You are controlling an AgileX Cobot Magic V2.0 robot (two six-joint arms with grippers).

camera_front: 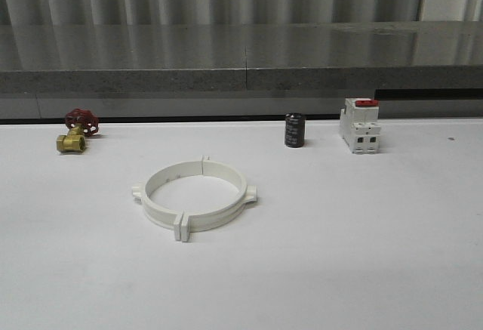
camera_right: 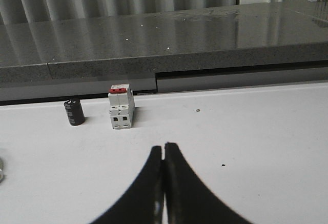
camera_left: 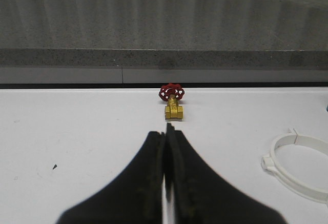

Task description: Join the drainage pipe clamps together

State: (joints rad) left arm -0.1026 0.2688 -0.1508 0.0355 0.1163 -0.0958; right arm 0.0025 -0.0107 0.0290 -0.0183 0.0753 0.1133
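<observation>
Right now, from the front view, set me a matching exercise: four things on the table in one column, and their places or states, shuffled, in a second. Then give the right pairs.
Column one:
1. brass valve
2. drainage pipe clamps
3. black cylinder
4. white breaker

Column two:
A. stands upright just left of the white breaker
B. far right of the back row, red switch on top
C. lie flat as a closed hoop, nearest the robot
D. far left of the back row, red handwheel

Pairs: 1-D, 2-C, 3-A, 4-B
</observation>
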